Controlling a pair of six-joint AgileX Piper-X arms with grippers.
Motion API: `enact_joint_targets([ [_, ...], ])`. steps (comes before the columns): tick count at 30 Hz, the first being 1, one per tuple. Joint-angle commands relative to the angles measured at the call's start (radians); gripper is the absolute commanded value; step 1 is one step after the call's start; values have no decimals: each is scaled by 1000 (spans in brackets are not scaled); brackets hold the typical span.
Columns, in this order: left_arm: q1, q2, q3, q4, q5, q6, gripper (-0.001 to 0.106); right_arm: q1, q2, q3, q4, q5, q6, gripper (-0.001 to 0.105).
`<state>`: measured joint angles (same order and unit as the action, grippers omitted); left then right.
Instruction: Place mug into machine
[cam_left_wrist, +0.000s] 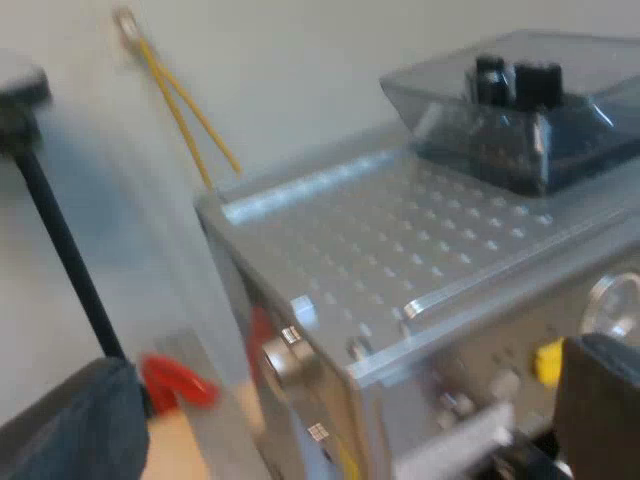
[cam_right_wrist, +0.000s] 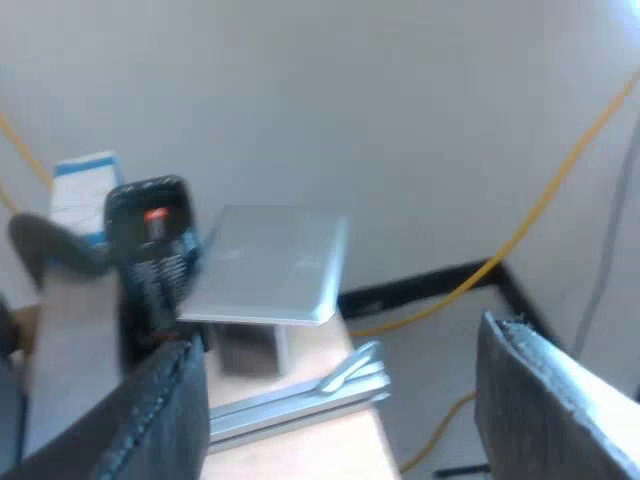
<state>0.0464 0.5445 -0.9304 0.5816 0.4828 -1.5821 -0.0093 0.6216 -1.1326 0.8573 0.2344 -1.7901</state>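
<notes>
The espresso machine (cam_left_wrist: 400, 270) stands close under my left gripper (cam_left_wrist: 330, 425), its perforated metal top and smoky bean hopper (cam_left_wrist: 520, 105) in the left wrist view. Dark left fingers (cam_left_wrist: 65, 430) stand wide apart, open, with nothing held between them. Low by the machine's side wall is a blurred red shape (cam_left_wrist: 175, 385); what it is I cannot tell. My right gripper (cam_right_wrist: 350, 405) is open too, its fingers (cam_right_wrist: 165, 410) spread above a wooden table edge (cam_right_wrist: 330, 440), holding nothing.
A flat metal platform (cam_right_wrist: 270, 265) on a small block stands on the wooden table, with a metal bar (cam_right_wrist: 300, 395) before it. A black device with a red mark (cam_right_wrist: 150, 250) and a blue-white box (cam_right_wrist: 85, 190) stand beside it. Yellow cables (cam_left_wrist: 185, 100) run along the wall.
</notes>
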Motion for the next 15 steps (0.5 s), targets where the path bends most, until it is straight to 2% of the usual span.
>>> enact_joint_targets([
  [1, 0, -44, -11, 74, -12, -38, 83, -37, -92, 23, 15, -12, -40, 60],
  [5, 0, -148, 4, 178, -89, -27, 83, -46, -276, 126, 22, -6, -40, 60],
  [9, 0, -287, 35, 226, -90, -13, 83, -46, -464, 216, 51, -6, -50, 60],
  [13, 0, -396, 54, 306, -90, -13, 83, -46, -613, 255, 105, -6, -87, 60],
  [15, 0, -485, 61, 357, -113, -13, 83, -46, -685, 267, 159, -6, -99, 60],
])
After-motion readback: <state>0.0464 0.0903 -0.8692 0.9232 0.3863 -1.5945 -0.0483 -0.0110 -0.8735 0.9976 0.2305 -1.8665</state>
